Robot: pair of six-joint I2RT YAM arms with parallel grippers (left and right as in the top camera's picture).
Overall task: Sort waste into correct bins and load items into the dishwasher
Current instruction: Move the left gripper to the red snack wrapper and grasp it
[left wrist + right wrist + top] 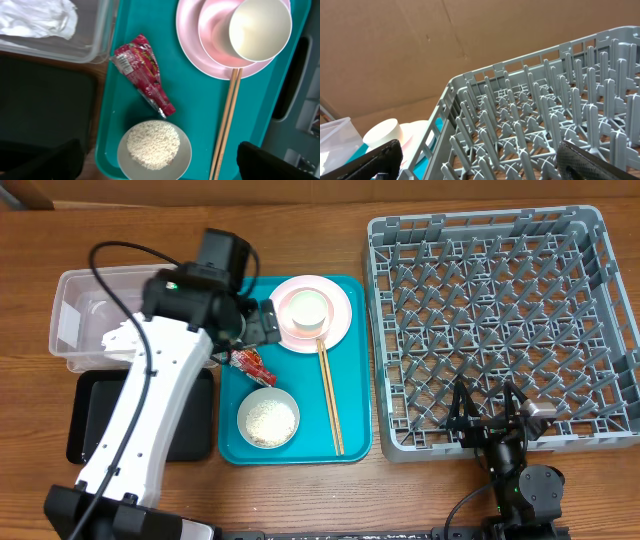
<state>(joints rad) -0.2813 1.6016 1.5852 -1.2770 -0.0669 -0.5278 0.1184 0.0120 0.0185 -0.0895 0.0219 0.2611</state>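
My left gripper (262,321) is open and empty, hovering over the teal tray (355,440) beside the pink plate (338,330). A white cup (308,308) stands on the plate. In the left wrist view the open fingers (160,162) straddle a white bowl (182,155) of rice (152,145). The red wrapper (142,70) lies above it, and the chopsticks (226,120) lie to the right. A crumpled napkin (37,17) lies in the clear tub (75,295). My right gripper (487,416) is open and empty at the front edge of the grey dish rack (500,330).
The black tray (88,420) sits in front of the clear tub, left of the teal tray. The left arm (140,420) crosses over both bins. The rack's upright pegs (535,125) fill the right wrist view, with the cup (382,135) beyond the wall.
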